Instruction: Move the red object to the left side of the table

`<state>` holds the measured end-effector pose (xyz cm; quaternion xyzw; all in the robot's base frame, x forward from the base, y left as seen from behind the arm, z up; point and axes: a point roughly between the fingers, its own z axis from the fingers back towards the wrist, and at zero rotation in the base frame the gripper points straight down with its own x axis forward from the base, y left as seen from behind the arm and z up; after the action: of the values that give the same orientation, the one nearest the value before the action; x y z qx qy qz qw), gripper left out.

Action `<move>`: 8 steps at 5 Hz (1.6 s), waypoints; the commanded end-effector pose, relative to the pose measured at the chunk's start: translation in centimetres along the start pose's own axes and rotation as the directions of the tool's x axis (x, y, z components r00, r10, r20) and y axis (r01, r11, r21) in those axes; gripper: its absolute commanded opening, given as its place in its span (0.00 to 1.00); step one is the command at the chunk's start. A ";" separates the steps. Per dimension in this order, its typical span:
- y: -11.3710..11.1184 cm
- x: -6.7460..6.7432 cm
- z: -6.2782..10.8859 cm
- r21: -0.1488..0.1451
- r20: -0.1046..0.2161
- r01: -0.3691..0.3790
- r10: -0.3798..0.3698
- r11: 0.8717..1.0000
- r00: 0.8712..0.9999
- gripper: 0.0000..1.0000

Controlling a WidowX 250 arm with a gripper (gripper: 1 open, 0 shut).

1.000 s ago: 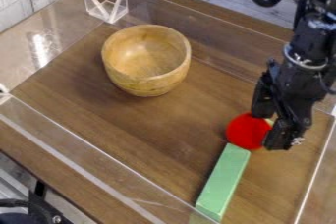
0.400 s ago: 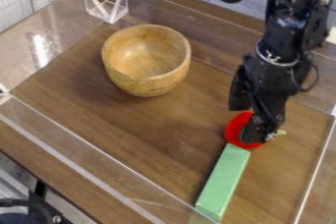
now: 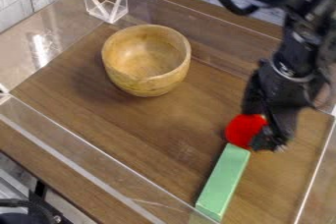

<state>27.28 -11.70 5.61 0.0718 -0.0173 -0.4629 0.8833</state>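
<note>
Red, matte and rounded, the strawberry-like toy point(image 3: 246, 129) is sitting on the right half of the tabletop point(image 3: 98, 120), touching or nearly touching the upper end of the pale green block point(image 3: 223, 181). Black fingers point(image 3: 262, 120) are reaching down over it from the far right. They are standing apart; no closed grip is showing, and whether a pad is touching the toy cannot be told, since dark parts are overlapping its right edge.

Placement: the arm is presumably hanging over the toy to line the fingers up on either side before closing. The green block is lying lengthwise toward the near edge, so the near approach is probably the more crowded one. The wooden bowl point(image 3: 145, 60) is standing well apart, at the far left of the toy, and is likely playing no part in the pick, though a low carry leftward could clip its rim.

Appearance: the toy is showing an even, saturated red, much smaller than the bowl. Its leafy tip is not clearly showing. Being rounded, it may be prone to rolling if pinched off-centre.
</note>
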 end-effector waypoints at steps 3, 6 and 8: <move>1.1 1.2 2.8 0.111 0.116 -0.002 -0.011 0.994 0.993 1.00; 3.1 -0.7 2.8 0.103 0.121 -0.108 0.095 0.989 0.988 1.00; 2.4 0.7 0.8 0.075 0.142 -0.118 0.107 0.990 0.984 1.00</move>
<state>29.02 -10.76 5.56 0.0734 -0.0784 -0.4181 0.9020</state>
